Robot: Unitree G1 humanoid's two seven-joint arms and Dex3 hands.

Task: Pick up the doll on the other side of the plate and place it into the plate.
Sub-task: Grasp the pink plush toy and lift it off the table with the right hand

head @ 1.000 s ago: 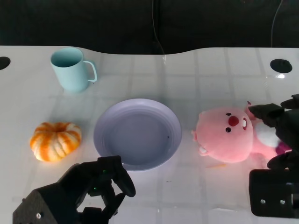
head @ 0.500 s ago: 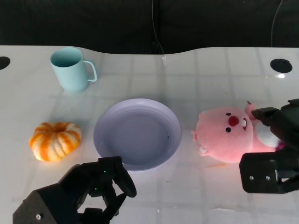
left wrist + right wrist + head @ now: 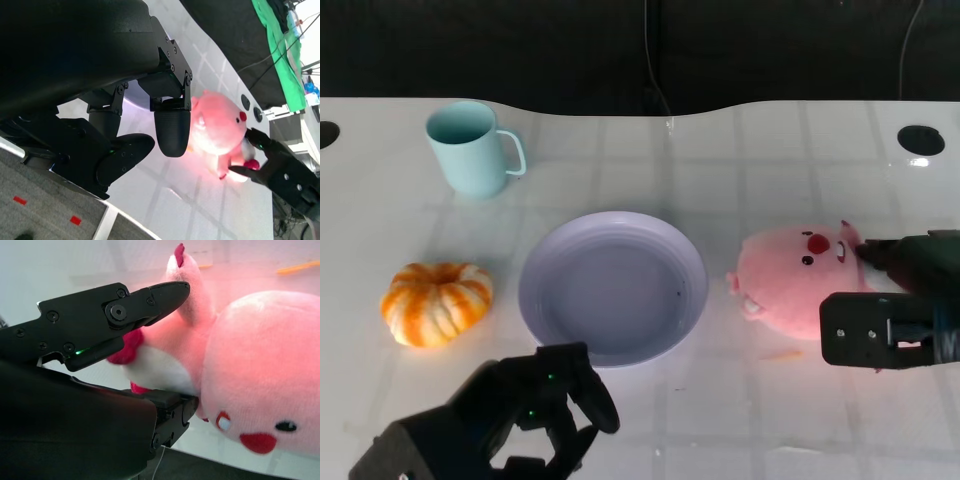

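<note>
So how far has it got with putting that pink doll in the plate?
Nothing is finished: the plate holds nothing. Under way now: the right hand has its fingers around the pink doll, which lies on the table beside the plate; a firm hold cannot be told. Lifting and setting it in remain. The left hand holds nothing.

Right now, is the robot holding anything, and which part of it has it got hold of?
The right hand is around the pink doll's body, behind the head; a firm hold cannot be told. The left hand holds nothing.

The right robot hand (image 3: 895, 305) hides the doll's (image 3: 790, 290) body.
</note>
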